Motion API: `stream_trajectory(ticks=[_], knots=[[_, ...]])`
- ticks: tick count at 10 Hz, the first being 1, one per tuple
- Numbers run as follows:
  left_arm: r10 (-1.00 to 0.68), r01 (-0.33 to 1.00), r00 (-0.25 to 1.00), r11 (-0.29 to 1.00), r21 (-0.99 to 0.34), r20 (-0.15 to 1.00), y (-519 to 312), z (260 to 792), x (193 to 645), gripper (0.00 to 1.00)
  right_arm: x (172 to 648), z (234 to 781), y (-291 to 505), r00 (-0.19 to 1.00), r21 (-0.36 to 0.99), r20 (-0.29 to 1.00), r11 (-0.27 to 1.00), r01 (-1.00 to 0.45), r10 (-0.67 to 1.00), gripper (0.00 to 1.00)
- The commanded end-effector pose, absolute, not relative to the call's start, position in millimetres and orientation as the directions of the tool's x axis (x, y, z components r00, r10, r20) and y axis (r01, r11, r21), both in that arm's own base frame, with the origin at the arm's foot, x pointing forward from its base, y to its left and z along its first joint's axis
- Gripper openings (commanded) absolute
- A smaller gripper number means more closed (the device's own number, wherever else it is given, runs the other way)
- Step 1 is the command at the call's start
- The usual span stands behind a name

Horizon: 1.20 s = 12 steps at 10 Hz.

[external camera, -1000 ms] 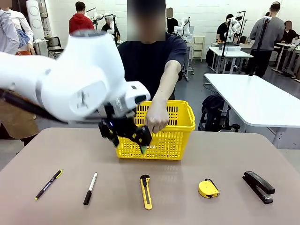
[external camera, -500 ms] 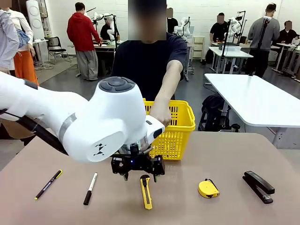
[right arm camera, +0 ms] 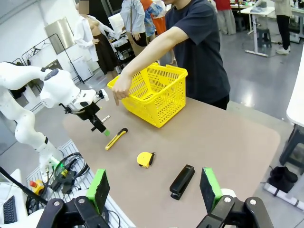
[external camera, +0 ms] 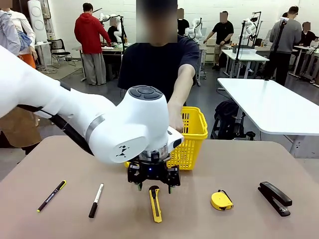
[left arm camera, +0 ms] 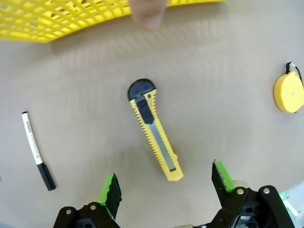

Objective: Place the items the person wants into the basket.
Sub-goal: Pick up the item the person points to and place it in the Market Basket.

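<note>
Table scene with the basket (external camera: 200, 121) as reference. The box cutter (external camera: 155, 204) lies flat on the table on the robot's side of the basket, near its front wall. Its long axis runs almost straight away from that wall, with the black end toward the basket and the yellow tip toward the robot, slightly skewed. The left gripper (external camera: 153, 188) hangs just over the cutter's basket-side end, fingers spread wide and pinching nothing. In the left wrist view the cutter lies between the two green pads. The marker (external camera: 96, 200) lies on the same side of the basket, off beyond its left corner, black cap toward the robot. The tape measure (external camera: 221, 200) lies off its right corner. The person's hand (right arm camera: 121, 89) reaches over the basket's near rim, a finger pointing down. The right gripper (right arm camera: 153, 183), well back from the basket, has its fingers spread and empty.
</note>
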State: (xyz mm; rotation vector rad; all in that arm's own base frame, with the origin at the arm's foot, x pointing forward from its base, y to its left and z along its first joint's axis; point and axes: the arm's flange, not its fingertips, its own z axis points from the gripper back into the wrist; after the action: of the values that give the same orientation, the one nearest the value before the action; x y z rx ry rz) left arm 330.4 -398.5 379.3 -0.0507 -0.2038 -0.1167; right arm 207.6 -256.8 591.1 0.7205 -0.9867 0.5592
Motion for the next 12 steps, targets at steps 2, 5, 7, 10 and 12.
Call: stream_trajectory(ticks=[2,5,7,10,12], knots=[[-0.074,0.085,0.981,0.995,-0.056,0.177,-402.1,358.9,338.0,1.0,209.1,593.4,-257.7,0.42,0.273,0.903,0.634,-0.723,0.089,1.0],[-0.092,0.1,0.979,0.994,-0.04,0.181,-397.2,337.7,330.0,1.0,209.1,593.4,-257.7,0.42,0.273,0.903,0.634,-0.723,0.089,1.0],[-0.087,0.093,0.986,0.995,-0.041,0.146,-397.6,324.2,337.2,1.0,209.1,593.4,-257.7,0.42,0.273,0.903,0.634,-0.723,0.089,1.0],[-0.082,0.083,0.991,0.997,-0.002,0.107,-402.2,308.8,344.4,1.0,209.1,593.4,-257.7,0.42,0.273,0.903,0.634,-0.723,0.089,1.0],[-0.084,0.085,0.991,0.996,-0.006,0.104,-403.2,306.1,346.1,1.0,209.1,593.4,-257.7,0.42,0.273,0.903,0.634,-0.723,0.089,1.0]])
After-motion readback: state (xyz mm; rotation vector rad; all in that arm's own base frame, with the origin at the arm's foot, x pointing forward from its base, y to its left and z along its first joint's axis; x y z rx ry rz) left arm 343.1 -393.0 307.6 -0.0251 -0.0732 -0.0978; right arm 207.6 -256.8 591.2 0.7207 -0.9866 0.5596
